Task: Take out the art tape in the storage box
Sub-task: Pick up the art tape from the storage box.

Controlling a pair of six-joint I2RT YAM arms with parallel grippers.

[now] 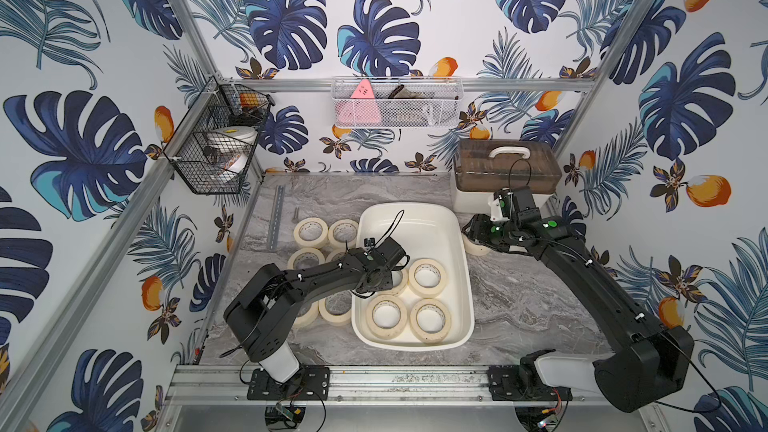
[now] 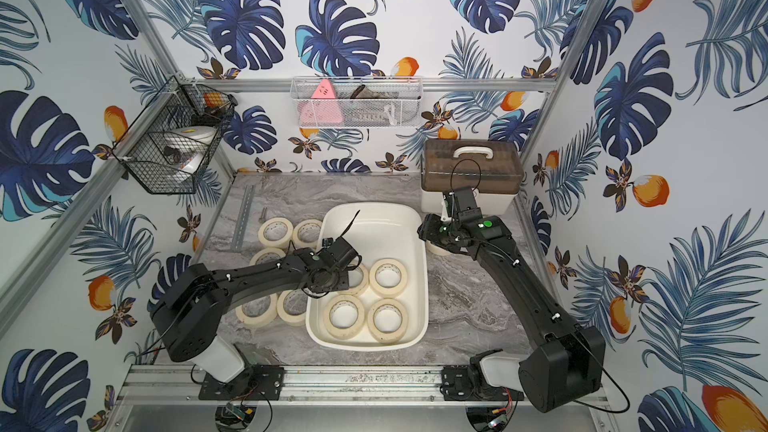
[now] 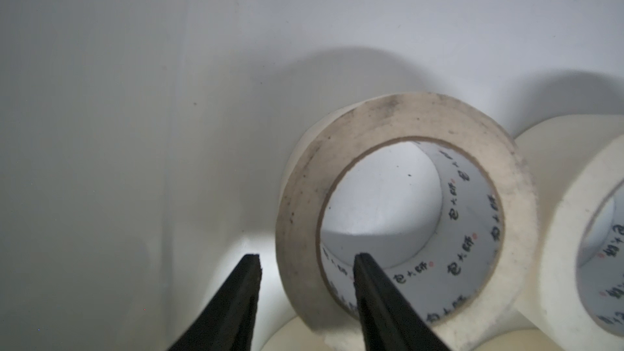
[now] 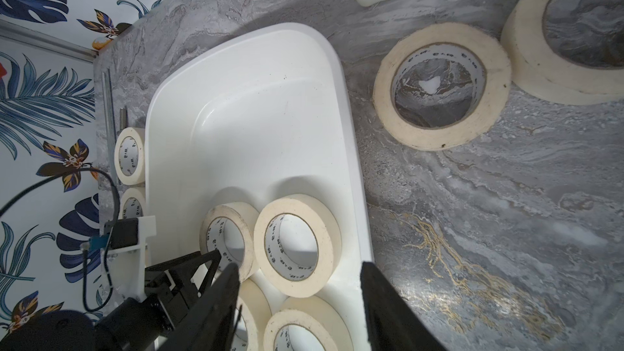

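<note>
The left gripper stands with jaws partly spread astride the wall of one art tape roll, unclamped, inside the storage box. The roll's core lining bears repeated dark characters with red dots, illegible. The right gripper is spread and empty.

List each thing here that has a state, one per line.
storage box, open-topped, four tape rolls inside, far end bare.
roll under the left gripper, lying flat in the box.
left gripper, open, astride that roll's wall.
right gripper, open, empty.
loose rolls, flat on the table.
brown-lidded case, lid on.
</note>
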